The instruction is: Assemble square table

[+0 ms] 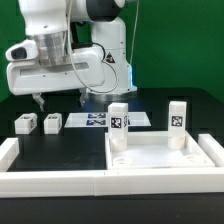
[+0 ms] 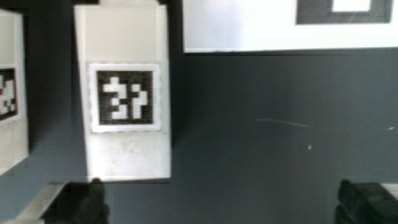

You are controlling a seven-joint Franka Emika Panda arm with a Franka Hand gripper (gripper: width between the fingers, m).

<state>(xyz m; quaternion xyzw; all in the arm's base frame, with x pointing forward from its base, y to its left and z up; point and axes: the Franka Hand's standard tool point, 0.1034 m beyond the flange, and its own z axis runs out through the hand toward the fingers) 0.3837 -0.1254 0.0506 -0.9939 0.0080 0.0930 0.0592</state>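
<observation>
White leg block whole | second block cut off at frame edge | gripper open, empty

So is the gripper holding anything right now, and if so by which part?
Nothing is held. The gripper is open with nothing between its fingers; the nearest leg block lies loose, outside the gap.

No letters, numbers or brand names can be read anywhere. Only black-and-white square code markers are seen: on the two upright leg blocks, on the two white blocks at the left, and several printed on the marker board. In the wrist view, one such marker is shown on a leg block.
</observation>
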